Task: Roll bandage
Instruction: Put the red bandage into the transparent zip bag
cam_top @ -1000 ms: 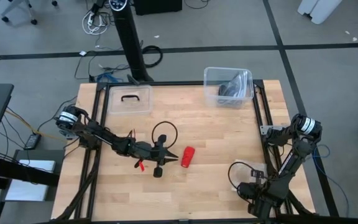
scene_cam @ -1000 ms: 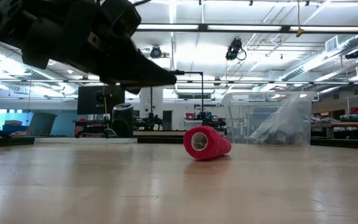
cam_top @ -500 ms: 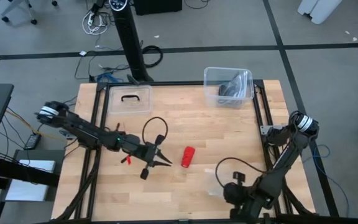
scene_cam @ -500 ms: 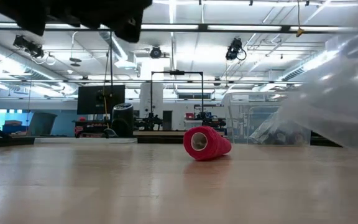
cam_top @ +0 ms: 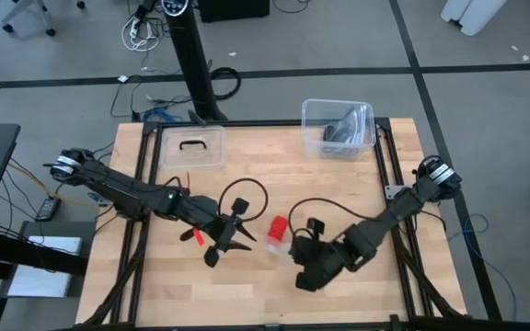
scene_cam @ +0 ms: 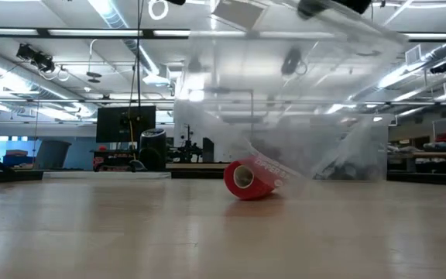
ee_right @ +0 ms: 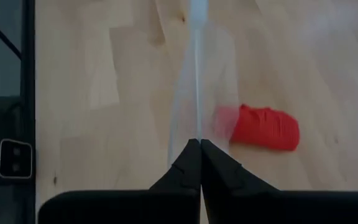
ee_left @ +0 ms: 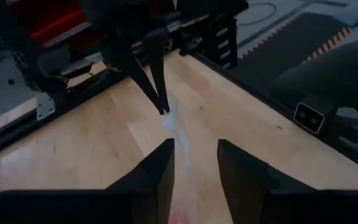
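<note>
Currently your bandage point(cam_top: 276, 225) lies as a red roll mid-table, with your right gripper point(ee_right: 200, 144) pinching a clear plastic bag point(scene_cam: 285, 101) hanging against it and your left gripper point(cam_top: 244, 245) spread empty just beside it, apart.

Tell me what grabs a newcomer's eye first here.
The rolled red bandage lies mid-table on the pale wood. The right claw, shut on a clear plastic bag, holds it over the roll. The left claw hovers open just beside it.
</note>
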{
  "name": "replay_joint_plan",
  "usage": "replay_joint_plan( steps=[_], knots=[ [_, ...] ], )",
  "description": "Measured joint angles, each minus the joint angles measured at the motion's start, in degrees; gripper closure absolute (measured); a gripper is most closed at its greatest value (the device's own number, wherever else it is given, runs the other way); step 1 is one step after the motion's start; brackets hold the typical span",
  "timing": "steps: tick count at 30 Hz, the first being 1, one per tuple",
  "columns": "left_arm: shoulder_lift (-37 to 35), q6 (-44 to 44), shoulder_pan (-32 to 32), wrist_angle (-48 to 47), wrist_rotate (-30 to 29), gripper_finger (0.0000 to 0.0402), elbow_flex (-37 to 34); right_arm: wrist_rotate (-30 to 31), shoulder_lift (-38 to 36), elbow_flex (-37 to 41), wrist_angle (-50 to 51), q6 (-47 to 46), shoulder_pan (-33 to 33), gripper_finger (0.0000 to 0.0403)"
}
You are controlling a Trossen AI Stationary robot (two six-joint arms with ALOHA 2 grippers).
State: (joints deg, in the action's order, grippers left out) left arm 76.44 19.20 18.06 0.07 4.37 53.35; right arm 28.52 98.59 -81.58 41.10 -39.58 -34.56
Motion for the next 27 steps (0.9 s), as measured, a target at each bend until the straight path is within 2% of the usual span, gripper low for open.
replay_joint_plan(
  steps=[7, 14, 18, 21, 24, 27],
  knots=[
    [0.1, -2.0, -1.5, -4.9, -2.3, 0.0268, 0.8, -0.7, 0.0, 0.0, -2.8, 5.0, 2.7, 0.0403],
    [2.7, -7.6, -2.7, -2.4, -1.4, 0.0268, 0.8, -1.2, 0.0, 0.0, -5.4, 8.8, 2.9, 0.0403],
    [4.0, -9.0, -2.7, -0.9, 2.1, 0.0268, 0.8, -1.1, 0.0, 0.0, -5.6, 9.3, 2.9, 0.0403],
    [4.1, -10.3, -2.6, 0.5, 2.4, 0.0270, 0.8, -0.4, 0.0, 0.0, -5.6, 9.8, 3.0, 0.0403],
    [4.1, -11.2, -2.7, 1.2, 2.3, 0.0281, 0.8, -0.2, 0.0, 0.0, -5.5, 9.8, 3.0, 0.0403],
    [4.1, -11.3, -2.7, 2.4, 2.3, 0.0311, 0.8, -0.1, 0.0, 0.0, -5.3, 9.8, 3.0, 0.0403]
  ],
)
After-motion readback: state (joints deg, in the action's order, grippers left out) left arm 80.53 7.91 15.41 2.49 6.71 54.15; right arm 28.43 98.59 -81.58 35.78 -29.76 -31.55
